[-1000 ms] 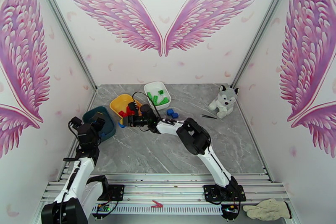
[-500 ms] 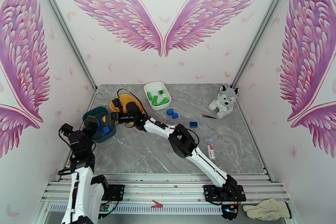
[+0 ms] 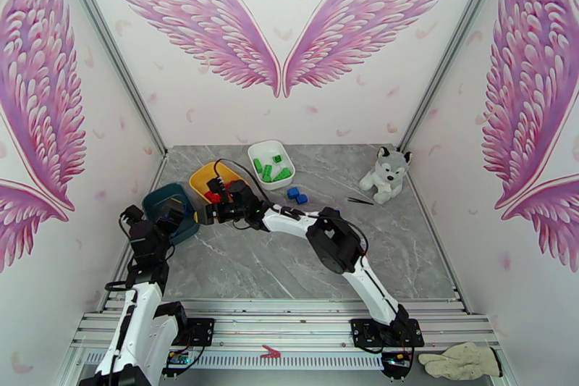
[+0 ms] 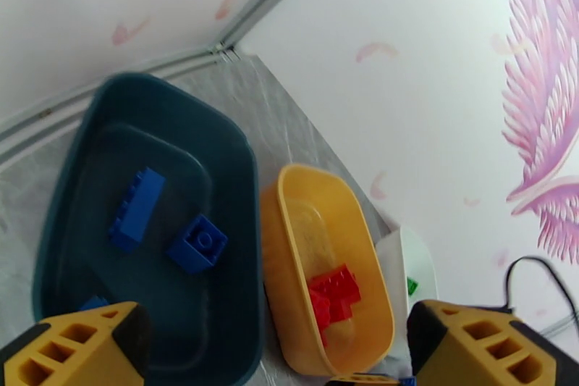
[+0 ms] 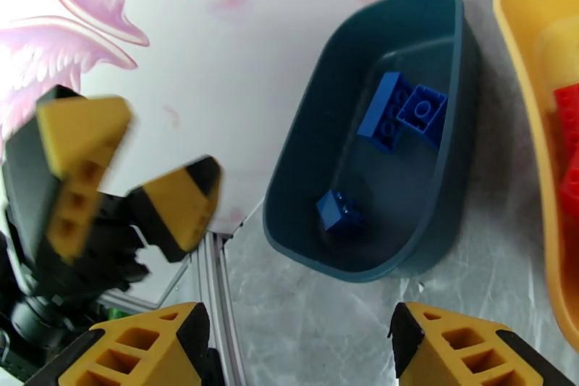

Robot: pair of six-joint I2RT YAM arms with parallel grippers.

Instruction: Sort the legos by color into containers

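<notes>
Rightward, plush husky (image 3: 386, 174) beside black tool (image 3: 360, 200), well apart from white dish (image 3: 269, 143).

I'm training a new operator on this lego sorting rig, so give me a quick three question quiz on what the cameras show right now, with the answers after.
1. True or false: the teal dish is empty.
2. How many blue bricks lie in the teal dish? A: two. B: three. C: six.
3. Fill in: the white dish holds only ___ bricks.

Key: 1 false, it holds blue bricks. 2 B. 3 green.
</notes>
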